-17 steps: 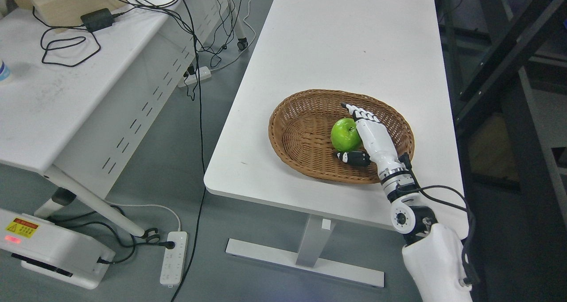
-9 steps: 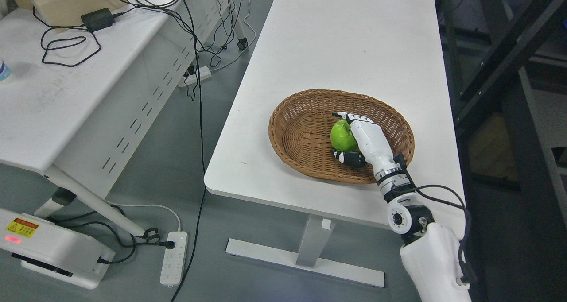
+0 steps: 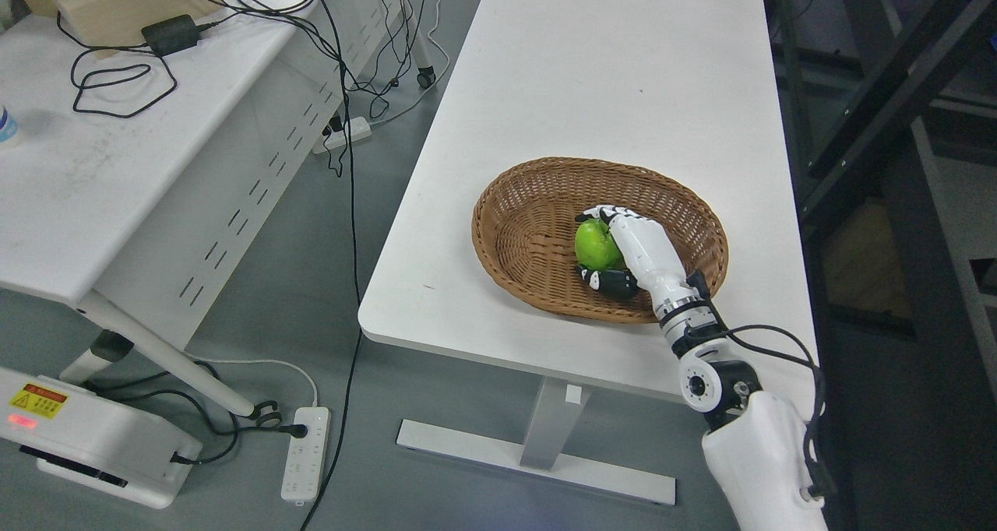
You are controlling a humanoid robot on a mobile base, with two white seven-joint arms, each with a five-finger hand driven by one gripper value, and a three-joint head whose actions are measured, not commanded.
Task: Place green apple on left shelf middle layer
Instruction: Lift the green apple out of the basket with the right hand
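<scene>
Grey floor ran under two white counters: your work counter stretched up the middle of the view, and a second counter sat to its left with black cables and a black power adapter on top. On your counter, near its front edge, sat a brown wicker basket. Inside the basket, right of centre, was the green apple. Your right hand reached into the basket from the lower right, its arm crossing the basket's near rim. That hand was clamped on the green apple: white fingers curled over the top and far side, dark thumb pressed in below it. You could not tell whether the apple rested on the basket floor or was slightly lifted. White power strip lay on the floor at lower left, beside a white base unit with a yellow warning label. Dark shelf frame stood along the right edge of the view.
</scene>
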